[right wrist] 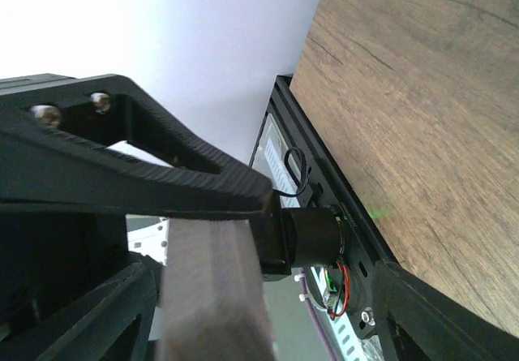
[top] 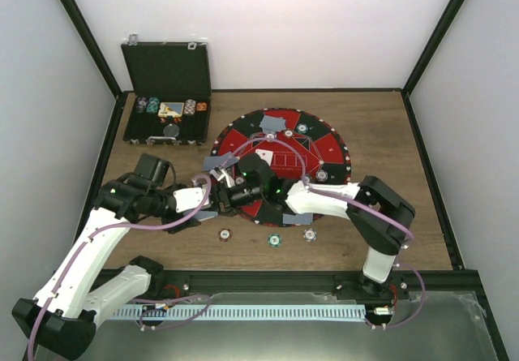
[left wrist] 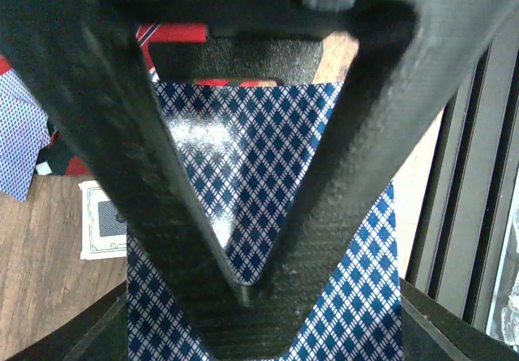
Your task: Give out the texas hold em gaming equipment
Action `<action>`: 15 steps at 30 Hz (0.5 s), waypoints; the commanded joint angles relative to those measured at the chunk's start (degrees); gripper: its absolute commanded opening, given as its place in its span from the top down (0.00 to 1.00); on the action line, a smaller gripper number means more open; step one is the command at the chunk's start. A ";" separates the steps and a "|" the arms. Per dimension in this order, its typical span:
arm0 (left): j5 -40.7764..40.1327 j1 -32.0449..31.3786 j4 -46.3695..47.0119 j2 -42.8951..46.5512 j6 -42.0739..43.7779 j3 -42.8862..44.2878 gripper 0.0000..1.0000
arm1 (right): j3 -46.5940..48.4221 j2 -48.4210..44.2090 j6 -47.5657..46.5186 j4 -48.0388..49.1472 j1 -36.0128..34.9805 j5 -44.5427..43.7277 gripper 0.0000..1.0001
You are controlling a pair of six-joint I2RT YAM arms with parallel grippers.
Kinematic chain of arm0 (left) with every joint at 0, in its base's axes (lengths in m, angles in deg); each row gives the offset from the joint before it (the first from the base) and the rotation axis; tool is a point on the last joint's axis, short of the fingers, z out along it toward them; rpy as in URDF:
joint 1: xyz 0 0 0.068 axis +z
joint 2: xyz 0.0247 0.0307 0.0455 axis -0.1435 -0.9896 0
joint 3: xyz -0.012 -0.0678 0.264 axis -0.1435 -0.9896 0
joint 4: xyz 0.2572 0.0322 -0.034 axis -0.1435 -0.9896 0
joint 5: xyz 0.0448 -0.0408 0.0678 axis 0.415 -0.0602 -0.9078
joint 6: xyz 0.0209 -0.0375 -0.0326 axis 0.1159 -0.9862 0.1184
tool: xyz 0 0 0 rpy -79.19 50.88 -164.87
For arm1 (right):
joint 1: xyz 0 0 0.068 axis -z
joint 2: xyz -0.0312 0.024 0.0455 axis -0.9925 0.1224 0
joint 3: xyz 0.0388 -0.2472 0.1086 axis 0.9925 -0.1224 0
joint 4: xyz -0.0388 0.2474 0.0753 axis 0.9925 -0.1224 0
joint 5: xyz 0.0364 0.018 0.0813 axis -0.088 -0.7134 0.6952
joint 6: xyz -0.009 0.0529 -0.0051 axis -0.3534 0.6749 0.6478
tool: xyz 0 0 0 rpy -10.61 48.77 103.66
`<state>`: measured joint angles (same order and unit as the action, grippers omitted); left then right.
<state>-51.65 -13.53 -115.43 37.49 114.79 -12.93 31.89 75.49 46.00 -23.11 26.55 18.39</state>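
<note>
My two grippers meet at the near left rim of the round red and black mat (top: 328, 146). My right gripper (top: 229, 191) is closing on a deck of cards, seen edge-on in the right wrist view (right wrist: 212, 296) between its fingers (right wrist: 203, 186). My left gripper (top: 209, 203) is gripping a card with a blue diamond back (left wrist: 243, 182); its fingertips (left wrist: 268, 296) are apart, on either side of it. Loose grey-blue cards lie by the mat (top: 219, 162), on the mat (top: 274, 123) and near the right arm (top: 292, 219). Three striped chips (top: 225, 234), (top: 275, 239), (top: 310, 234) lie on the wood.
An open black case (top: 166, 69) with chips and cards stands at the back left. More chips sit on the mat (top: 302, 127), (top: 322, 174). A white-bordered card (left wrist: 101, 219) lies on the wood by my left gripper. Black frame posts edge the table.
</note>
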 commanded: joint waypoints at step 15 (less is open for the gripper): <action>1.67 0.08 -0.33 0.64 0.36 1.82 0.92 | -3.60 -0.53 -0.35 -0.32 4.19 1.14 0.41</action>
<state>-51.82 -13.53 -115.65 37.36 114.79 -12.93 30.15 77.44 47.57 -19.61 28.36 21.37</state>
